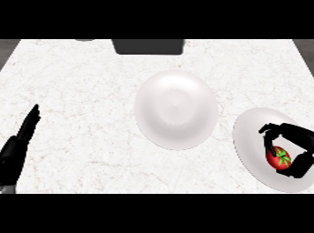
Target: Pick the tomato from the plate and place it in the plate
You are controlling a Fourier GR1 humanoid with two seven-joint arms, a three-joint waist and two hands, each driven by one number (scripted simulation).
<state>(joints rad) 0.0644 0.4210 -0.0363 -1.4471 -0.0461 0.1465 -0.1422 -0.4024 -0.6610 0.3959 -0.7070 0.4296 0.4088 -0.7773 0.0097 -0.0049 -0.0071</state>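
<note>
- Nearest the viewer, at the right, the right hand (295,152) comes in from the lower right with its fingers and thumb curled around a red tomato (281,158) with a green stalk top.
- The tomato sits inside that curl, fingers above it and thumb below; whether they press on it or only cage it cannot be told.
- Directly under the hand lies the near plate (250,136), white and round. The tomato looks to be on or just above it, so it has not left this plate yet.
- Nearest at the left, well apart from the right hand, the left hand (15,148) rests with fingers straight and together, holding nothing.
- Farther out, up and to the left of the right hand, lies the second plate (176,108), white, with nothing on it, close beside the near plate.
- Judged from this, the grasp is about made; lifting, carrying across and setting down are all left.
- Farthest away, a dark box (149,46) sits at the back edge of the counter (78,91).
</note>
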